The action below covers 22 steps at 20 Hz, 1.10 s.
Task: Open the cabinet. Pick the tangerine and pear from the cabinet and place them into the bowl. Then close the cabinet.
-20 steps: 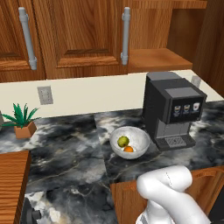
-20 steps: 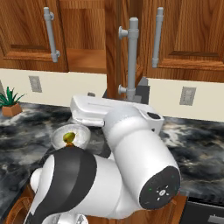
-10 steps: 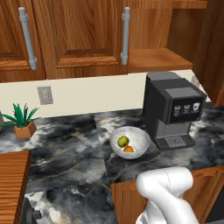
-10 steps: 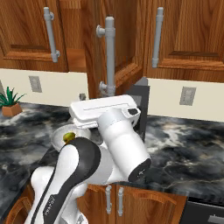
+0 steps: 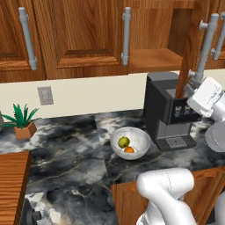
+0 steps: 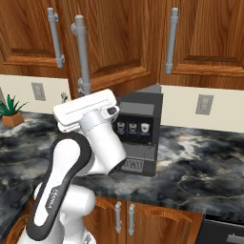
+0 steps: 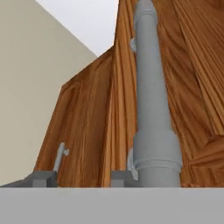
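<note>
The white arm rises from the base, bends at the elbow and reaches up and forward, its flat hand block level just under the swung-out cabinet door (image 6: 114, 52). The gripper (image 7: 78, 177) sits at the foot of that door's grey bar handle (image 7: 151, 100); in the hand view the bar runs up just past one fingertip (image 7: 122, 177), the other tip off to the far side. The jaws are open wide, so they do not pinch the bar.

Below the hand and to its left, the bowl (image 5: 138, 136) rests on the dark marble counter (image 5: 66, 154), holding the pear (image 5: 124, 141) and the tangerine (image 5: 128, 150) touching each other. The coffee machine (image 5: 169, 112) stands just beside the bowl, right under the hand.

Beyond the hand, the cabinet (image 5: 154, 57) is partly open, its wood shelf bare, the door edge standing out over the machine. Farther left a small potted plant (image 5: 22, 123) sits against the wall, with free counter between it and the bowl.
</note>
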Tool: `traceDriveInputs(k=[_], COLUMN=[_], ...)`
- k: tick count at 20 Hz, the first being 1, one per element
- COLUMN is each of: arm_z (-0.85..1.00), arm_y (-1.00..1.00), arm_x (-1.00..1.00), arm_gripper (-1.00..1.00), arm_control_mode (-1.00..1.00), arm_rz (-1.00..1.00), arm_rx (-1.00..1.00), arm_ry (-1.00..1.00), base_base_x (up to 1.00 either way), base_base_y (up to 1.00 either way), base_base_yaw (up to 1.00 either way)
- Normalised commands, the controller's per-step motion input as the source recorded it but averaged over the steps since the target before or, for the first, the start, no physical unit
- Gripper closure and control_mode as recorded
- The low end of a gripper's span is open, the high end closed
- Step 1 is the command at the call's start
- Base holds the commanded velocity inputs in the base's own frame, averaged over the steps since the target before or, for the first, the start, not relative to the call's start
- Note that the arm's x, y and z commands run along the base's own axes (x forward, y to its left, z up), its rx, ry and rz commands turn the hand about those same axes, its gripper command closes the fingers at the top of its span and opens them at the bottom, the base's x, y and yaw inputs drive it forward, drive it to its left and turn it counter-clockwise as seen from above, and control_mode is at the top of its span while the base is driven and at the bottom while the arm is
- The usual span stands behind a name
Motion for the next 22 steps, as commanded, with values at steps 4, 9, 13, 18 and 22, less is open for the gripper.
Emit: traceDriveInputs(k=[4, 9, 13, 18, 22], arm_z=[-0.01, 0.02, 0.04, 0.0, -0.02], arm_y=[0.5, 0.49, 0.31, 0.19, 0.08], arm_x=[1.0, 1.0, 1.0, 1.0, 1.0], arm_gripper=[-1.0, -1.0, -1.0, -1.0, -1.0], arm_control_mode=[-1.0, -1.0, -1.0, -1.0, -1.0], arm_rz=[0.0, 0.0, 0.0, 0.0, 0.0], arm_rx=[0.1, 0.14, 0.2, 0.21, 0.15], arm_ry=[-0.1, 0.03, 0.09, 0.11, 0.12], base_base_x=[0.0, 0.0, 0.0, 0.0, 0.0], base_base_y=[0.0, 0.0, 0.0, 0.0, 0.0], base_base_yaw=[0.0, 0.0, 0.0, 0.0, 0.0])
